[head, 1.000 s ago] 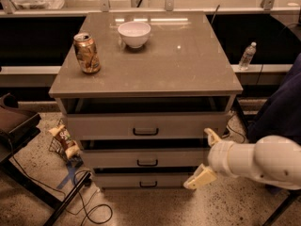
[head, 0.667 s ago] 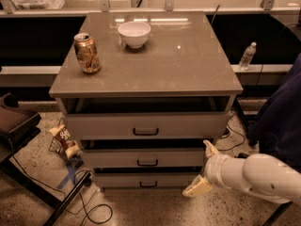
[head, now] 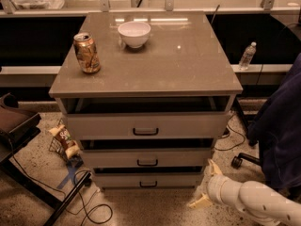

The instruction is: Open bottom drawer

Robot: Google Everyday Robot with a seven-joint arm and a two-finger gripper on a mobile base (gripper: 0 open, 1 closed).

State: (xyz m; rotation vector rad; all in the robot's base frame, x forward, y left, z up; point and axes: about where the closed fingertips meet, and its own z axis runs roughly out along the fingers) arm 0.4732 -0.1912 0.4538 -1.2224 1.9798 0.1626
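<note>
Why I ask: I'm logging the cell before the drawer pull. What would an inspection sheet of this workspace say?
Surface: cabinet top, carrying a can and a white bowl.
Job's things: bottom drawer looks shut; nothing on its handle.
Clutter: snack bag on the floor at left; water bottle on the right ledge.
Grippers: gripper low, beside the bottom drawer's right end, jaws open.
Cables: loose cable on the floor front left; another at right.
Surroundings: dark chair at left; dark blue cloth at right.
</note>
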